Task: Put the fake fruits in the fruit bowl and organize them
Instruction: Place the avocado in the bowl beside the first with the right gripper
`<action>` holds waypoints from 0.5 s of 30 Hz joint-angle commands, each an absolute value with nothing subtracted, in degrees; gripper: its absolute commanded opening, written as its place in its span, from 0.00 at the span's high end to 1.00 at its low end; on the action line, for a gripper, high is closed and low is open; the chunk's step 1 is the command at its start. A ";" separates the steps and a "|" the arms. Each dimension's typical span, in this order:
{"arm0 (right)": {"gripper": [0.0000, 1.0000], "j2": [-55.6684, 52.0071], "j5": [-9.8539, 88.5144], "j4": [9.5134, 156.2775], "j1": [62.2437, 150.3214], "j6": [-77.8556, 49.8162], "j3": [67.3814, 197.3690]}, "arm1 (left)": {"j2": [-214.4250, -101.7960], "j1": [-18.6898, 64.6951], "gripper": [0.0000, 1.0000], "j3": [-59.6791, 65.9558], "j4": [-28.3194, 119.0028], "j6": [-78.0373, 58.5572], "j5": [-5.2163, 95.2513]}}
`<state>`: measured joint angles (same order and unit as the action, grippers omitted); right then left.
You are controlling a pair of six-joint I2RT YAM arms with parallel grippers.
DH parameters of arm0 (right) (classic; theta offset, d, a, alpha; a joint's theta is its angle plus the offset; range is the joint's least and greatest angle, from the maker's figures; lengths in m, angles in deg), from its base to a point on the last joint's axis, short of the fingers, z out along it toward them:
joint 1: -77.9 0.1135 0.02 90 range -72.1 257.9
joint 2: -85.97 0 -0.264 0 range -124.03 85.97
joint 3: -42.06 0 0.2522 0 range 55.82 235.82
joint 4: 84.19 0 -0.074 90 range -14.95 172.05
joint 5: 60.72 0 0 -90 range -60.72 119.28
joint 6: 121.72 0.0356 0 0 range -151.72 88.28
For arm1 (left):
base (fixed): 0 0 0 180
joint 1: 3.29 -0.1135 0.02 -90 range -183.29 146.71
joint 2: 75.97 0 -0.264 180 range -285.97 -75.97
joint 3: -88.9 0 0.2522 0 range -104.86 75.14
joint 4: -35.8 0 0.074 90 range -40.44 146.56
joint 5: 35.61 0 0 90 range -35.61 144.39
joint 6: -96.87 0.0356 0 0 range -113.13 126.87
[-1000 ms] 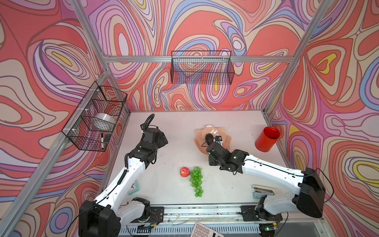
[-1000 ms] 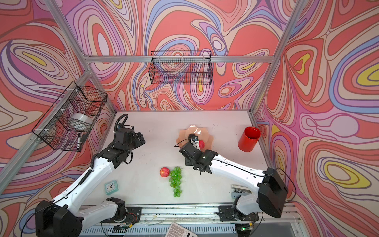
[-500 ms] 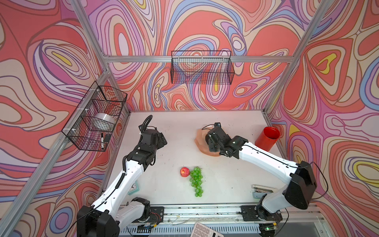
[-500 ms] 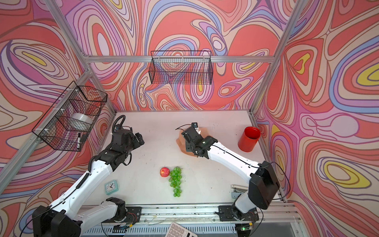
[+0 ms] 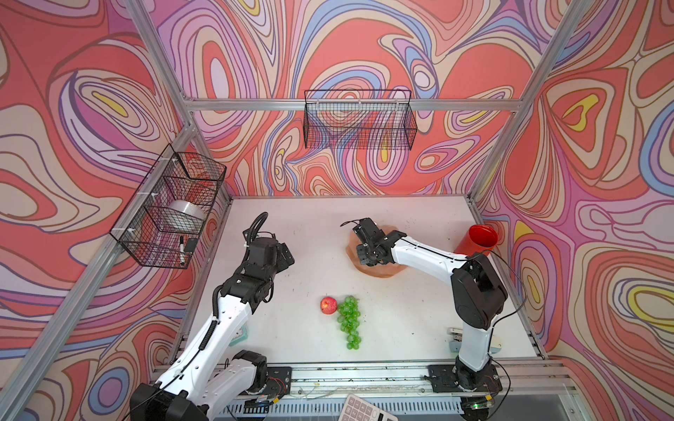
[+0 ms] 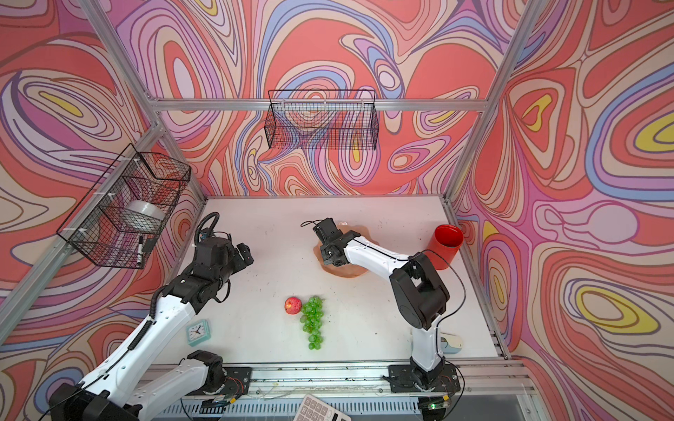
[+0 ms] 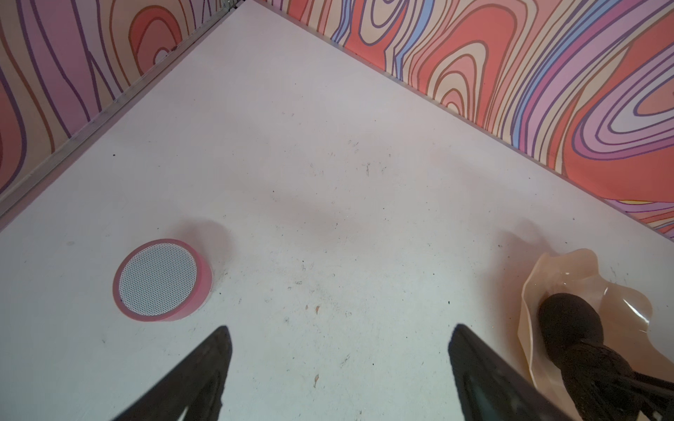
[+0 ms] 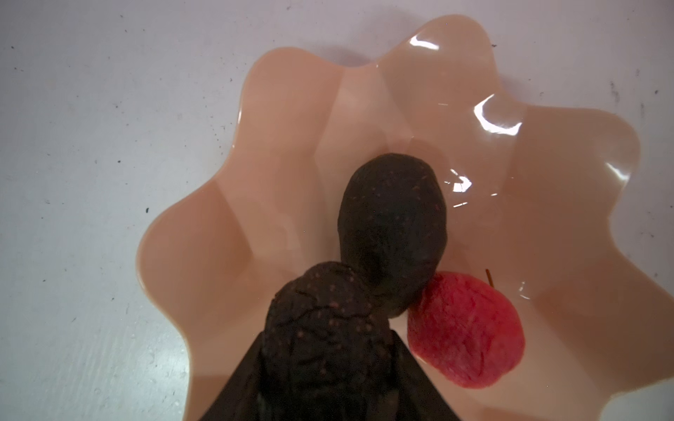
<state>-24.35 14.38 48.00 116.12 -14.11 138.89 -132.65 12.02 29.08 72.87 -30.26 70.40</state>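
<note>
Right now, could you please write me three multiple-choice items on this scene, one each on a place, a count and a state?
1. The grapes lie: A in a basket; B on the table beside an apple; C in a cup.
2. Fruits lying loose in the fruit bowl: A two; B none; C four.
3. The right gripper is: A open; B out of view; C shut on an avocado.
1B: they lie on the table by that apple. 2A: the loose avocado and the bowl apple. 3C: it clamps that avocado over the bowl.
</note>
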 commanded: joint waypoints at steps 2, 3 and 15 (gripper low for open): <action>0.56 -26.28 14.32 49.41 115.96 -15.87 140.60 | -131.44 11.48 0.07 29.73 75.31 -31.37 70.27; 0.56 -26.48 14.19 49.59 115.96 -15.99 140.58 | -131.43 11.48 0.07 29.74 75.36 -31.34 70.21; 0.45 -28.05 13.36 50.65 115.74 -15.64 139.58 | -131.43 11.46 0.07 29.83 75.84 -32.24 68.59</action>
